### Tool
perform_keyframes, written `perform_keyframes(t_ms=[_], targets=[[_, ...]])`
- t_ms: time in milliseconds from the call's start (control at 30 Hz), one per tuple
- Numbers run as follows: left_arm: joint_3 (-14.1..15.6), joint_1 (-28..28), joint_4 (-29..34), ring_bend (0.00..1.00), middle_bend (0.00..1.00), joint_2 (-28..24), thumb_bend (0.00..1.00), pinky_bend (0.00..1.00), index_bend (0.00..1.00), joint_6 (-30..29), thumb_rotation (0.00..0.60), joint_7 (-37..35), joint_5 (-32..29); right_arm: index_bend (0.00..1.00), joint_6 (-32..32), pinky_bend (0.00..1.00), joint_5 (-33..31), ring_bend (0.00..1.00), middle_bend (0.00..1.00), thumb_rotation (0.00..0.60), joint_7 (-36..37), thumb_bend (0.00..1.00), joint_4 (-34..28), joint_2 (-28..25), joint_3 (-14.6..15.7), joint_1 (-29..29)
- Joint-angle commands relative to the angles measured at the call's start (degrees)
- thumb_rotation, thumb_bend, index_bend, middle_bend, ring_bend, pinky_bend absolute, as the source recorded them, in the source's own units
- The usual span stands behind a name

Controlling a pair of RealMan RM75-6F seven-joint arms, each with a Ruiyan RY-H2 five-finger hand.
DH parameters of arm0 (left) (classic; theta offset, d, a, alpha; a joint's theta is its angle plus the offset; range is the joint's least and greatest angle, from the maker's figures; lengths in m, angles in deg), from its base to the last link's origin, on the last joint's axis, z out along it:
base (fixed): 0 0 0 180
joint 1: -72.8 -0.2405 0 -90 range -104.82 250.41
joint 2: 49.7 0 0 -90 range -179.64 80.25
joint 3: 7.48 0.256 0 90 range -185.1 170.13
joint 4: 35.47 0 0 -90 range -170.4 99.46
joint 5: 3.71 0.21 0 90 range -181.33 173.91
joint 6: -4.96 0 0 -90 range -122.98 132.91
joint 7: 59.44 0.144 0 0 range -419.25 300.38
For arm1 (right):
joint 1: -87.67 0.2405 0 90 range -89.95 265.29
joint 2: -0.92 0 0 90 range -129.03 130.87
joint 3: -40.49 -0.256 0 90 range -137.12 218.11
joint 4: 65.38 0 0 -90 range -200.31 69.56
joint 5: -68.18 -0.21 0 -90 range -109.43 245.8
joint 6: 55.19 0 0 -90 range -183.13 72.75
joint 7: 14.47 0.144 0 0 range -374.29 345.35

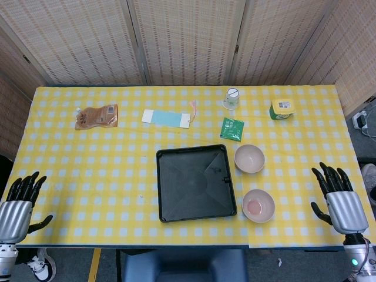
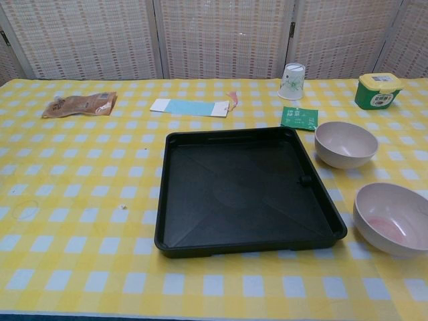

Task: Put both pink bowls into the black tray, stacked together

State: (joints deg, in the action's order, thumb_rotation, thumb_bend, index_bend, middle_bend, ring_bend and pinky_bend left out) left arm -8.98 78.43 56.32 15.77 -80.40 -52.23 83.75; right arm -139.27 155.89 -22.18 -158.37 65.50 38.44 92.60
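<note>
The black tray (image 1: 195,183) (image 2: 244,192) lies empty at the table's front centre. Two pink bowls stand upright on the cloth just right of it: the far bowl (image 1: 249,158) (image 2: 346,144) and the near bowl (image 1: 258,205) (image 2: 393,217), apart from each other and from the tray. My left hand (image 1: 19,202) hovers at the front left edge of the table, fingers apart, holding nothing. My right hand (image 1: 339,201) is at the front right edge, right of the near bowl, fingers spread and empty. Neither hand shows in the chest view.
Along the back lie a brown pouch (image 1: 96,116), a blue and white packet (image 1: 167,118), an upturned white cup (image 1: 231,98), a green sachet (image 1: 232,128) and a green tub with a yellow lid (image 1: 282,108). A yellow checked cloth (image 1: 88,170) covers the table.
</note>
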Motion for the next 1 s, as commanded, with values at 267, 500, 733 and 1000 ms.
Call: perform_keyframes(t_ms=[267, 500, 733, 1000], targets=[[-0.04, 0.09, 0.33, 0.00, 0.00, 0.03, 0.20, 0.00, 0.00, 0.12, 0.600, 0.17, -0.09, 0.00, 1.78, 0.00, 2.87, 0.00, 0.00, 0.600, 1.47, 0.35, 1.03, -0.14, 1.61, 0.99], [0.16, 0.06, 0.38, 0.00, 0.00, -0.58, 0.20, 0.00, 0.00, 0.27, 0.600, -1.08, 0.07, 0.24, 4.91, 0.00, 7.14, 0.00, 0.00, 0.600, 1.26, 0.35, 3.60, 1.34, 4.70, 2.36], [0.39, -0.78, 1.35, 0.00, 0.00, -1.06, 0.20, 0.00, 0.00, -1.39, 0.600, -0.97, 0.81, 0.39, 5.82, 0.00, 10.87, 0.00, 0.00, 0.600, 1.23, 0.35, 7.83, 4.44, 6.65, 3.23], [0.73, -1.05, 1.38, 0.00, 0.00, -1.16, 0.21, 0.00, 0.00, -2.02, 0.600, -1.37, 1.88, 0.42, 8.51, 0.00, 12.31, 0.00, 0.00, 0.600, 1.01, 0.35, 11.46, 8.31, 7.22, 5.28]])
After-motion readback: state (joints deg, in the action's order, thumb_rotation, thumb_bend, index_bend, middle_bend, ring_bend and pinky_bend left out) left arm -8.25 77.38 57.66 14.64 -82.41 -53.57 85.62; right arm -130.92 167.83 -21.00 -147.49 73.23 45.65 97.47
